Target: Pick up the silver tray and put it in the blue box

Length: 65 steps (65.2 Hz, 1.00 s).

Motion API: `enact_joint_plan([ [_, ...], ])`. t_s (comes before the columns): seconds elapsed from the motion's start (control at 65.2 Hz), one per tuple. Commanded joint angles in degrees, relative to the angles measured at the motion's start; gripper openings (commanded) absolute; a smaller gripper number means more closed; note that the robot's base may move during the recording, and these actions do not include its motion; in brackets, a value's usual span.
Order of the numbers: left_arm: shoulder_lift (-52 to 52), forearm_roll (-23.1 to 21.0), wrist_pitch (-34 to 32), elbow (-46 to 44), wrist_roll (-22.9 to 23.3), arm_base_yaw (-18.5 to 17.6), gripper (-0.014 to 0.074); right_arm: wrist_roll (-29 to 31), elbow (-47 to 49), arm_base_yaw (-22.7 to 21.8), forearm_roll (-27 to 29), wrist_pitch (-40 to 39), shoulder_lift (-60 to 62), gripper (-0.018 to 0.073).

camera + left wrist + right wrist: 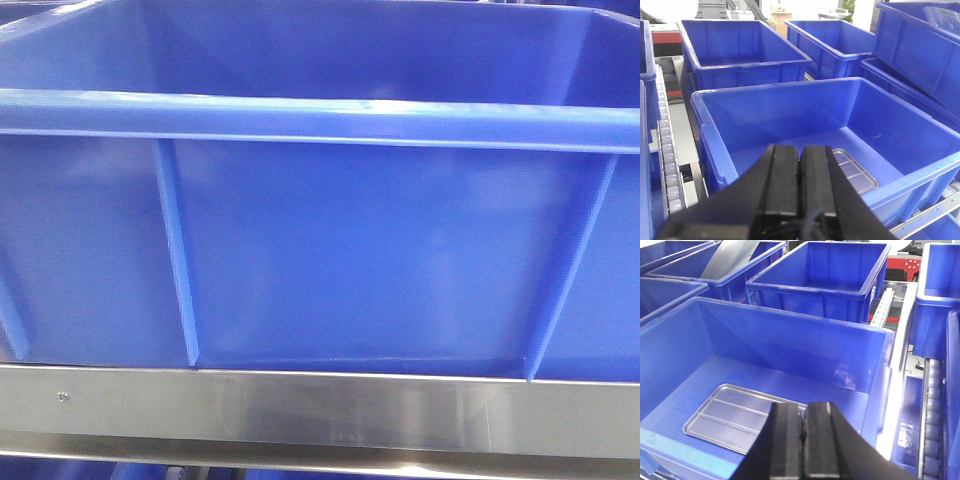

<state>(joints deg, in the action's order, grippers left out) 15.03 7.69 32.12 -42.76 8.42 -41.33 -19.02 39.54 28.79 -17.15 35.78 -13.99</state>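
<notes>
- silver tray (735, 417) lies flat on floor of blue box (790, 335), toward the near wall, nothing else seen inside
- box floor bare at 12 o'clock of tray; in left wrist view tray (855, 170) sits at 3 o'clock of left gripper (800, 182)
- left gripper pads pressed together, empty; right gripper (802, 440) same
- box rests on steel rail (320, 410); more blue crates (740, 47) behind, roller conveyor (670, 165) alongside
</notes>
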Motion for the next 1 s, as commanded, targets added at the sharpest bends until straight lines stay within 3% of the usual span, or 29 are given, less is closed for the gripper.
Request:
enact_joint_plan([
  [0.0, 0.6, -0.2, -4.6, -1.4, -0.1, -0.3, -0.0094, 0.7, 1.3, 0.0, -1.5, -5.4, -0.7, 0.0056],
  [0.169, 0.7, 0.1, -4.6, -0.6, -0.1, -0.1, -0.0094, 0.7, 1.3, 0.0, -1.5, -5.4, -0.7, 0.0056],
  [0.246, 0.7, 0.1, -5.5, 1.3, -0.1, 2.2, -0.0094, 0.7, 1.3, 0.0, -1.5, -5.4, -0.7, 0.0056],
  [0.384, -1.2, -0.8, -14.2, 8.5, -0.1, 13.4, -0.0094, 0.7, 1.3, 0.0, -1.5, -5.4, -0.7, 0.0056],
  [0.522, -6.8, -7.4, -25.0, 20.4, -3.5, 27.5, -0.0094, 0.7, 1.3, 0.0, -1.5, -5.4, -0.7, 0.0056],
  [0.645, -14.3, -8.2, -32.1, 31.3, -4.6, 34.6, -0.0094, 0.7, 1.3, 0.0, -1.5, -5.4, -0.7, 0.0056],
  [0.783, -16.5, -8.1, -41.7, 41.1, -4.4, 34.9, -0.0094, 0.7, 1.3, 0.0, -1.5, -5.4, -0.7, 0.0056],
  [0.844, -16.6, -8.1, -45.2, 44.5, -2.3, 34.1, -0.0094, 0.7, 1.2, 0.0, -1.5, -5.4, -0.7, 0.0056],
  [0.89, -16.8, -7.7, -41.4, 44.1, -1.7, 33.1, -0.0094, 0.7, 1.2, 0.0, -1.5, -5.4, -0.7, 0.0056],
  [0.982, -16.8, -7.7, -40.4, 44.2, -1.7, 31.6, -0.0094, 0.7, 1.1, 0.0, -1.5, -5.4, -0.7, 0.0056],
])
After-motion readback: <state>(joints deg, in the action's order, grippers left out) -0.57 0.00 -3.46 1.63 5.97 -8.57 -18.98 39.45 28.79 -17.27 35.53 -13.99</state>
